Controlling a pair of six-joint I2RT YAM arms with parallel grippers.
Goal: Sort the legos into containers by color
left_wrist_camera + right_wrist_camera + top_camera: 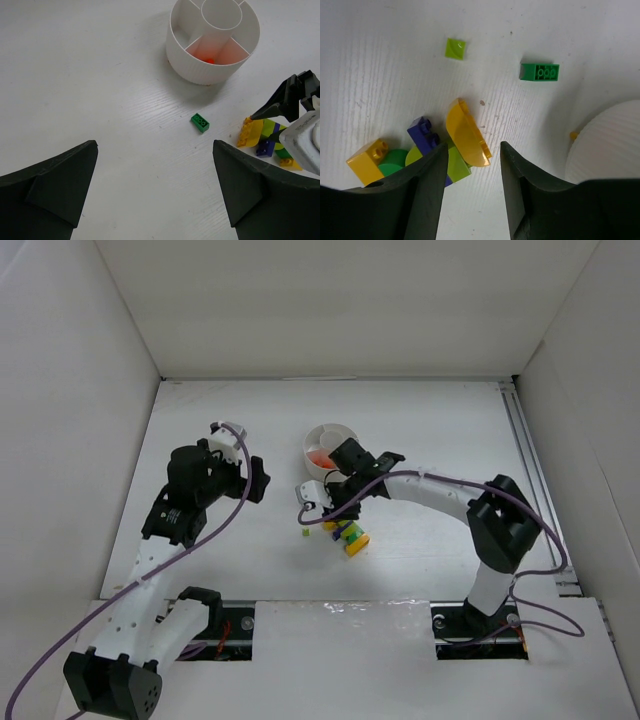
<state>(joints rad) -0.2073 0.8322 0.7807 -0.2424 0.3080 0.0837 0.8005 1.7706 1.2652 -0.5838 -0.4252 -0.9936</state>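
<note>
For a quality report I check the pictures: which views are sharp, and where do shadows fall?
Top view: even, soft light, but the bricks are too small to read. Left wrist view: sharp; the dish throws a soft shadow leftward. Right wrist view: yellow curved piece sharp; claw fingers dark, without detail.

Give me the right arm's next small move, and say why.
Probably ease the right gripper forward and close on the translucent yellow curved piece. Its jaws stand open just short of that piece, which sits at the edge of the multicolour brick clump, roughly in line with the gap. The round white divided dish is close by for dropping it.
</note>
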